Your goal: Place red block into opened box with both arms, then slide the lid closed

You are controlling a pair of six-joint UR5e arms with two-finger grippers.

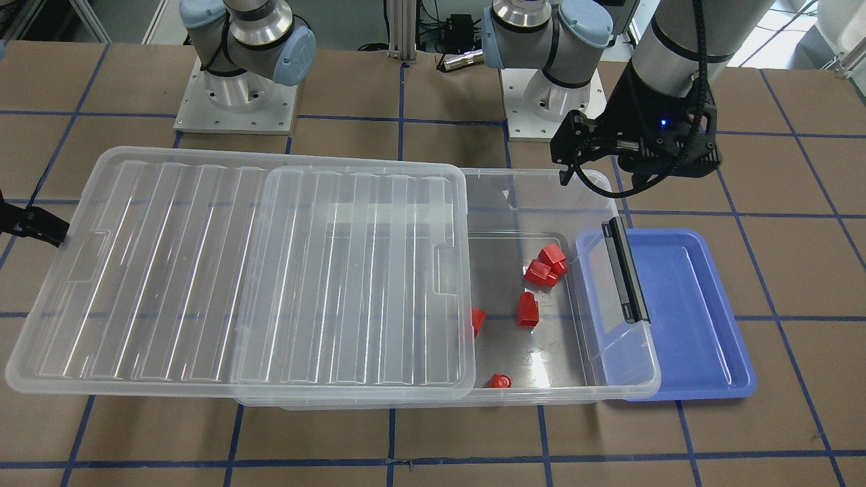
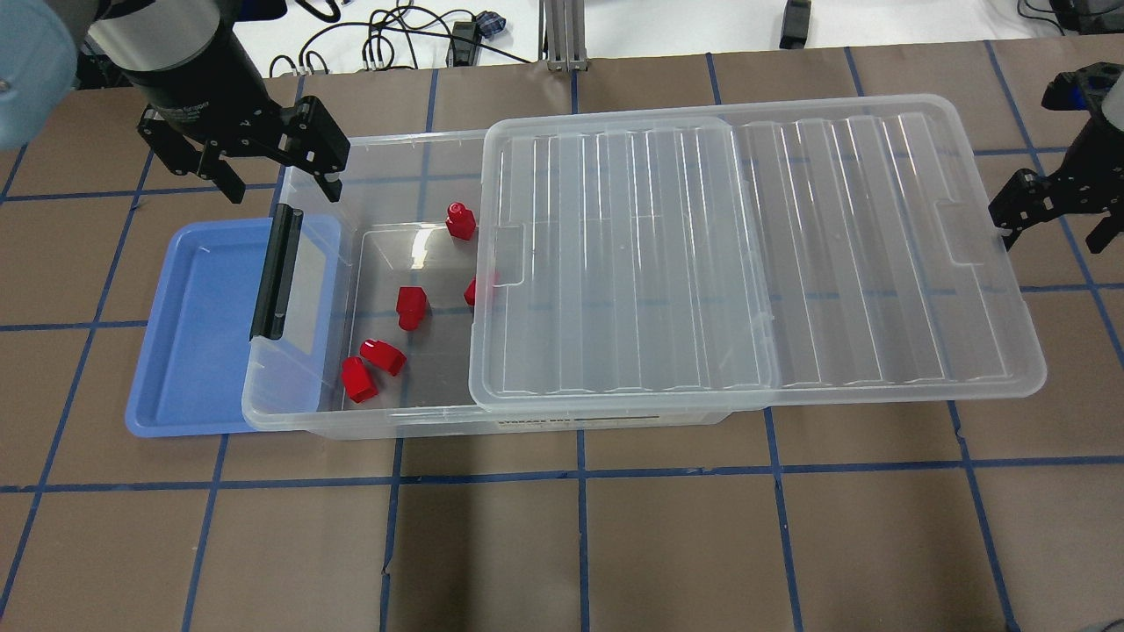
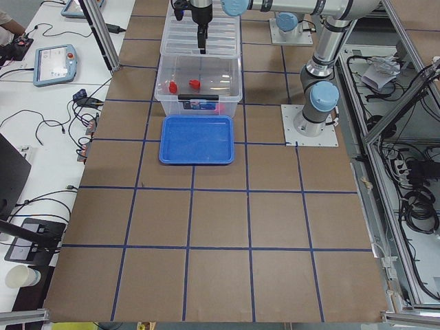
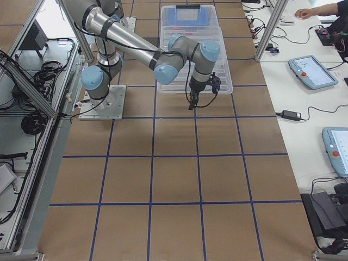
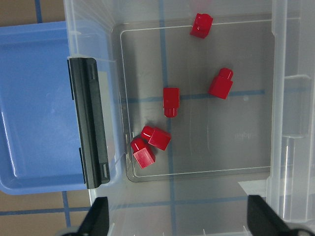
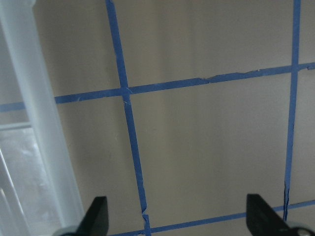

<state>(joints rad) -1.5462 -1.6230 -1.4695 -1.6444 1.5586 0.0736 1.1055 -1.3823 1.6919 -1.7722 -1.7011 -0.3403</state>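
The clear box lies across the table with its black handle toward my left arm. Several red blocks lie on its uncovered floor; the left wrist view shows them from above. The ribbed clear lid covers the rest of the box and overhangs its far end. My left gripper hangs open and empty high over the middle of the box's open part. My right gripper is open and empty just beyond the lid's outer short end, whose edge shows in the right wrist view.
A blue tray lies partly under the box's handle end. The two arm bases stand behind the box. Cables run along the table's back edge. A person's hand rests on a side desk.
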